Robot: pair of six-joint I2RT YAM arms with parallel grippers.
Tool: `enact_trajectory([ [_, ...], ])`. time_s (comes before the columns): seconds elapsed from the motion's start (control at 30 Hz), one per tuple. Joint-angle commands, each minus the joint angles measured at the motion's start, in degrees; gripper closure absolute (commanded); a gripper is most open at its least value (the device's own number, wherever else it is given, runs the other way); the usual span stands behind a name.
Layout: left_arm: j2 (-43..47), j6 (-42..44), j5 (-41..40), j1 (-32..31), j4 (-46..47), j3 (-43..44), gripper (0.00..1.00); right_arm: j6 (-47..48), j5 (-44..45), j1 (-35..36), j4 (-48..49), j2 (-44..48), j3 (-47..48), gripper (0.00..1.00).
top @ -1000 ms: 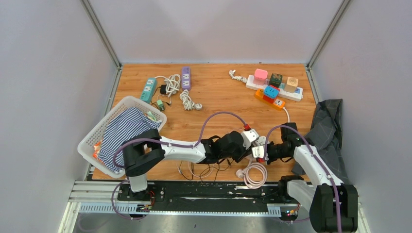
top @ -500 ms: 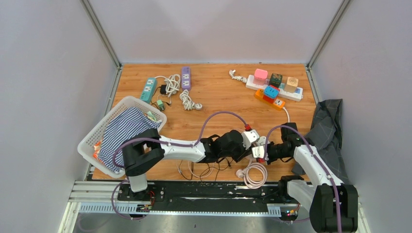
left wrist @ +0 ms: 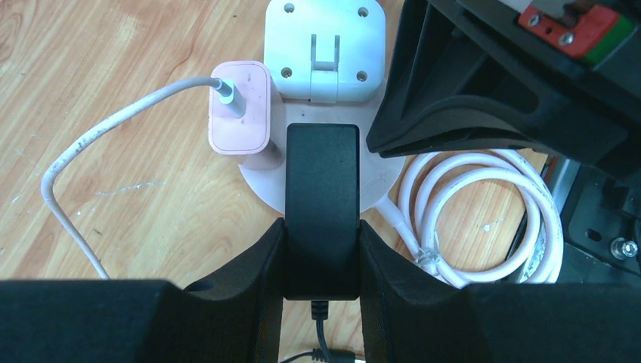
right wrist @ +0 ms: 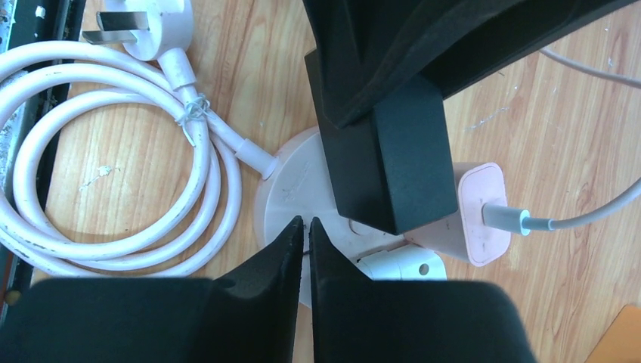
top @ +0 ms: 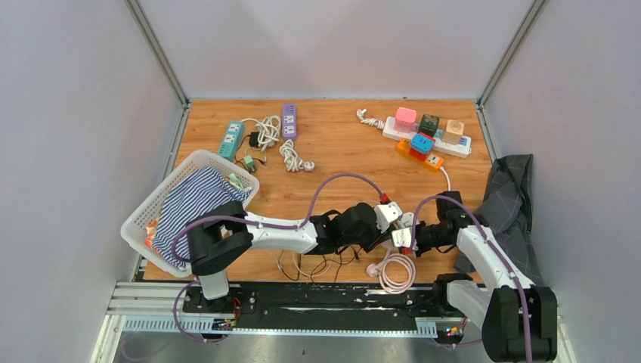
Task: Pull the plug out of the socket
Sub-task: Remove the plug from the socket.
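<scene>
A round white socket (left wrist: 382, 178) (right wrist: 291, 185) lies on the wooden table near the front edge. A black plug (left wrist: 321, 197) (right wrist: 404, 162), a pink adapter (left wrist: 240, 106) (right wrist: 476, 215) and a white adapter (left wrist: 326, 49) sit in it. My left gripper (left wrist: 321, 249) (top: 382, 231) is shut on the black plug, one finger on each side. My right gripper (right wrist: 306, 227) (top: 402, 238) is shut, its tips pressed down on the socket's top face beside the plug.
The socket's white cord (right wrist: 113, 159) lies coiled at the table's front edge (top: 397, 272). Loose black wires (top: 317, 265) lie under the left arm. A basket with striped cloth (top: 189, 208) is at left, power strips (top: 427, 140) at the back, dark cloth (top: 510, 197) at right.
</scene>
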State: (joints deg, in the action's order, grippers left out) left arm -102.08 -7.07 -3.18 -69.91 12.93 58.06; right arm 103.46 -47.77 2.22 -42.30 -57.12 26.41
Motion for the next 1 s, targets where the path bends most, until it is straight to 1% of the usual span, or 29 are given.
enact_trajectory([
  [0.0, 3.9, 2.1, 0.2, -2.4, 4.6, -0.9, 1.0, -2.6, 7.6, 0.6, -3.5, -1.5, -1.8, 0.9],
  [0.13, 2.4, -6.1, 9.3, -0.4, 4.6, 0.8, 1.0, -2.7, 7.7, 0.7, -3.5, -1.5, -1.7, 0.9],
  [0.27, 2.7, -6.4, 11.6, -0.4, 5.1, 1.5, 1.0, -2.8, 7.6, 0.6, -3.5, -1.5, -1.7, 0.89],
  [0.43, 5.2, -1.6, 10.7, -0.5, 5.0, -1.0, 1.0, -3.1, 6.6, 0.6, -3.9, -1.0, -1.3, 0.87],
  [0.6, 7.0, 0.1, 10.8, -0.5, 5.0, -3.7, 1.0, -4.2, 4.4, 0.6, -4.3, 0.0, -0.2, 0.84],
  [0.67, 7.4, 0.1, 11.2, -0.5, 4.9, -4.3, 1.0, -5.3, 2.0, 0.6, -4.4, 1.0, 0.6, 0.83],
  [0.77, 7.9, 0.3, 10.9, -0.5, 4.9, -5.4, 1.0, -7.3, -1.3, 0.7, -4.9, 3.0, 2.3, 0.77],
  [0.87, 8.8, 0.5, 9.7, -0.4, 4.8, -6.8, 1.0, -8.4, -2.7, 0.6, -5.2, 5.3, 2.8, 0.7],
  [0.97, 9.9, 0.4, 8.9, -0.4, 4.8, -8.1, 1.0, -9.7, -3.8, 0.6, -5.7, 7.8, 3.5, 0.65],
])
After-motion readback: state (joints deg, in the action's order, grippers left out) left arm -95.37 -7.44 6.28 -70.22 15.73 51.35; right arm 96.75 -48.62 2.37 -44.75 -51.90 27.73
